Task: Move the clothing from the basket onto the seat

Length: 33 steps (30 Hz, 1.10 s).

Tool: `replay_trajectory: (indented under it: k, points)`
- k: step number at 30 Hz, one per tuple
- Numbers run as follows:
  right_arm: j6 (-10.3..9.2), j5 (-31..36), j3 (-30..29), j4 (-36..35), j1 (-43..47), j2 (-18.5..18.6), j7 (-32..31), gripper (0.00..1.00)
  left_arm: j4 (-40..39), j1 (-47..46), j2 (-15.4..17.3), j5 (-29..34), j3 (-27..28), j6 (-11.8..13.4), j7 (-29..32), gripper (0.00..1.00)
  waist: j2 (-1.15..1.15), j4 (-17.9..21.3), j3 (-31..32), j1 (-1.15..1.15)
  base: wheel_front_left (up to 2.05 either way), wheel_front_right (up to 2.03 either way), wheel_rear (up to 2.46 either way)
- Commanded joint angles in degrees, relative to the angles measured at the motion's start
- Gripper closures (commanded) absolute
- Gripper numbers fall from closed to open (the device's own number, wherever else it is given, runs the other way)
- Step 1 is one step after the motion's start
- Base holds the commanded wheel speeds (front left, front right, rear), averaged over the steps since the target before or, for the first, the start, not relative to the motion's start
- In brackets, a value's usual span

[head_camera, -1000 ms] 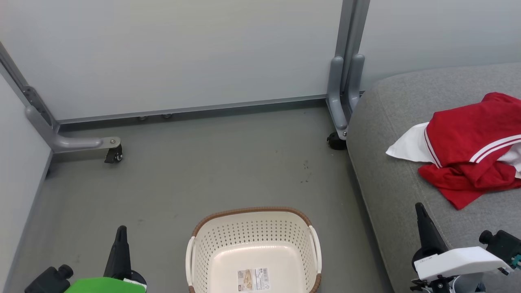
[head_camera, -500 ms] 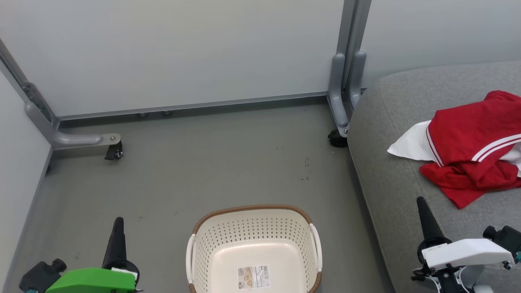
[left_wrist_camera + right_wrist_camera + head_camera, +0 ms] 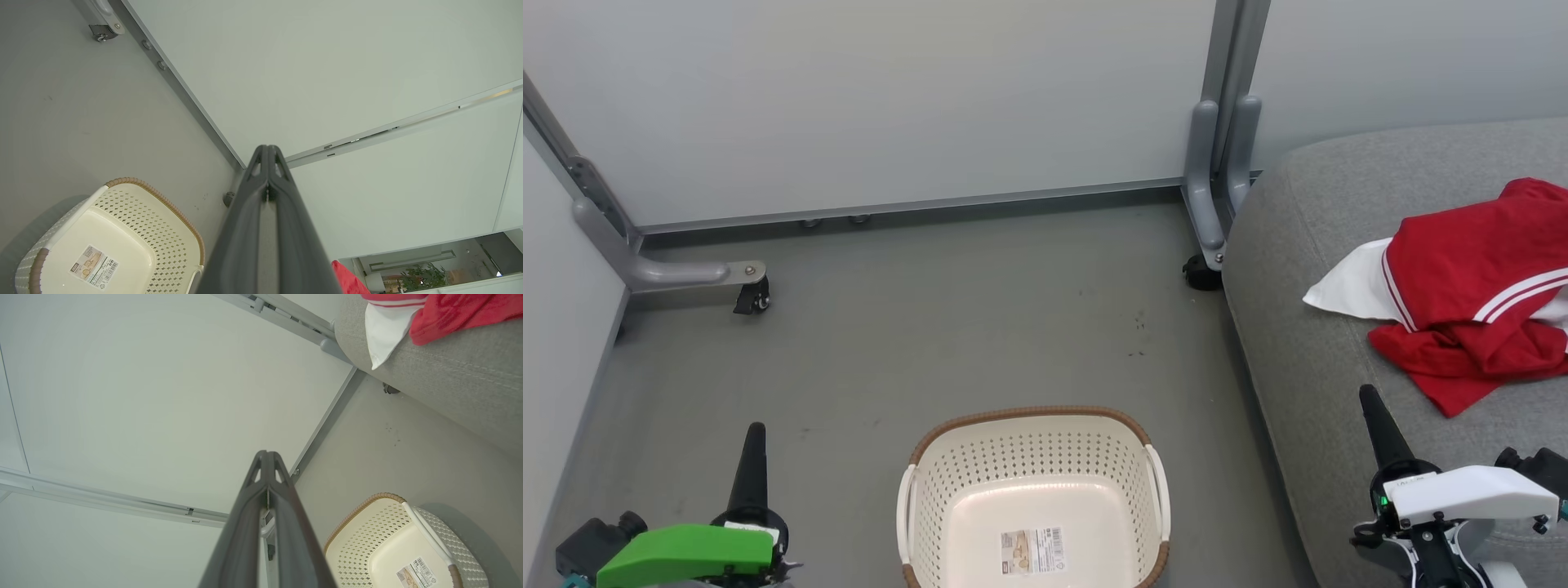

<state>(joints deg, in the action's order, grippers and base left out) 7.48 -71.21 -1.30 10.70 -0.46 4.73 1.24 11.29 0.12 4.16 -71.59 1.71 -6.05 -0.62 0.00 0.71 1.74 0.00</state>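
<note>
Clothing [image 3: 1470, 302] already lies on the seat [image 3: 1307, 408], basket [image 3: 1029, 457] empty, so task looks done. Only change in the last second: slight camera shift and both grippers edging up the view. Left gripper [image 3: 755, 433] and right gripper [image 3: 1368, 400] stay pressed together, holding nothing.

Left tool [image 3: 755, 430] green-cased, right tool [image 3: 1366, 395] white-cased; fingers [image 3: 242, 245] dark, tapered, seemingly plastic.

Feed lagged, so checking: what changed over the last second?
The head camera shifted slightly, and the left gripper and right gripper edged up the view, jaws shut, empty. Nothing grabbed or released. The clothing stays on the seat; the basket stays empty.
</note>
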Motion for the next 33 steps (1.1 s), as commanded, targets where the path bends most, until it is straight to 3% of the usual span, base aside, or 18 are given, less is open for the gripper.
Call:
replay_trajectory:
  k: [1,33]
  points:
    - [0.03,-1.6,-0.3,-0.1,-1.6,0.3,-0.4,1.0,-0.1,-1.9,0.3,-1.6,0.4,-0.3,0.3,1.0,0.0,0.0,-0.1,0.0,0.0,0.0,0.0]
    - [0.03,-17.1,-2.4,2.4,-4.8,-0.1,-4.6,1.0,2.0,-5.3,0.0,-16.6,2.6,-1.2,4.4,1.0,0.0,-0.5,-1.3,0.0,0.0,0.0,0.0]
